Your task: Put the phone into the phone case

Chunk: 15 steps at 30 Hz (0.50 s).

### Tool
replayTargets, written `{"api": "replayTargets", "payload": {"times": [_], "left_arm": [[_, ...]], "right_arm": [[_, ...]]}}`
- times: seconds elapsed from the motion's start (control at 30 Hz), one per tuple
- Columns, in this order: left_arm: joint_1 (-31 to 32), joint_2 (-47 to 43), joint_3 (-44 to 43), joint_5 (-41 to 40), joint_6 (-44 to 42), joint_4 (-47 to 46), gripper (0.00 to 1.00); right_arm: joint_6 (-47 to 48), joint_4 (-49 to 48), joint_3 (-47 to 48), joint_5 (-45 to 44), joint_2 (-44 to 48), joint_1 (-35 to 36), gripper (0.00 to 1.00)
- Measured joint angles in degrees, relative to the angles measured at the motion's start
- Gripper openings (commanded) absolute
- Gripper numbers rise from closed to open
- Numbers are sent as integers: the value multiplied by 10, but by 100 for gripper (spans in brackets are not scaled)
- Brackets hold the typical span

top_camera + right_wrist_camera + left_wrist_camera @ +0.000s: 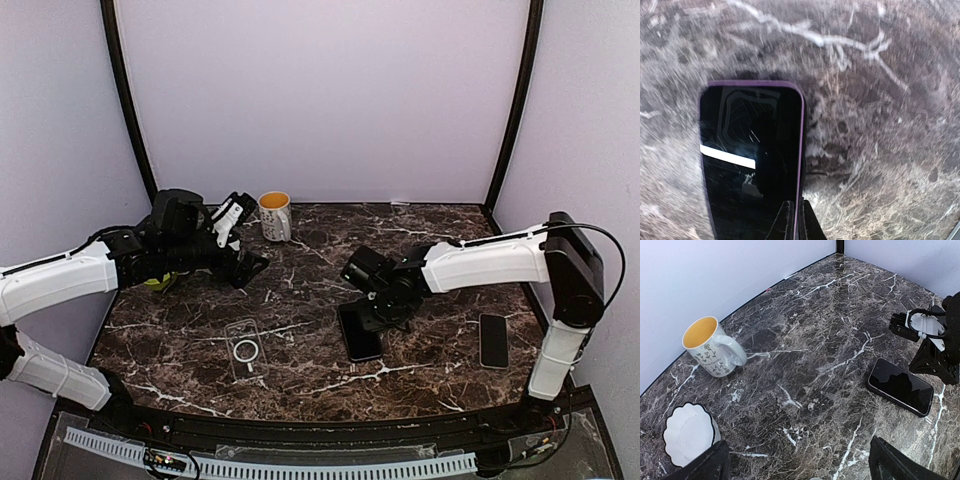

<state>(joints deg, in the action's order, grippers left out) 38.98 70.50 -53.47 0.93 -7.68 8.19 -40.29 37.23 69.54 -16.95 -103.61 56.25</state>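
The clear phone case [245, 348], with a white ring on its back, lies flat at the table's front left. A black phone [360, 332] with a purple rim lies right of it; it also shows in the left wrist view [900, 386] and the right wrist view [750, 160]. My right gripper [378, 318] is down at the phone's right side, and its fingertips [799, 220] are barely apart just above the long purple edge. My left gripper [245, 265] hovers over the back left of the table with its fingers wide apart and nothing between them [800, 460].
A second black phone [493, 340] lies at the right. A white mug [275, 215] with a yellow inside stands at the back; it also shows in the left wrist view [712, 347]. A white scalloped dish [687, 432] sits near the left gripper. Walls enclose the table.
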Motion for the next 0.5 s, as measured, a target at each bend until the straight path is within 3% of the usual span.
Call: {"api": "replayTargets", "payload": {"times": [0.27, 0.3, 0.33, 0.37, 0.4, 0.5], "left_arm": [[0, 0, 0, -1, -2, 0, 99], [0, 0, 0, -1, -2, 0, 99], [0, 0, 0, -1, -2, 0, 99], [0, 0, 0, -1, -2, 0, 99], [0, 0, 0, -1, -2, 0, 99], [0, 0, 0, -1, -3, 0, 99]], "right_arm": [[0, -4, -21, 23, -5, 0, 8], [0, -5, -21, 24, -5, 0, 18], [0, -5, -21, 25, -5, 0, 42], [0, -4, -21, 26, -5, 0, 78], [-1, -1, -20, 27, -5, 0, 96], [-5, 10, -11, 32, -5, 0, 98]]}}
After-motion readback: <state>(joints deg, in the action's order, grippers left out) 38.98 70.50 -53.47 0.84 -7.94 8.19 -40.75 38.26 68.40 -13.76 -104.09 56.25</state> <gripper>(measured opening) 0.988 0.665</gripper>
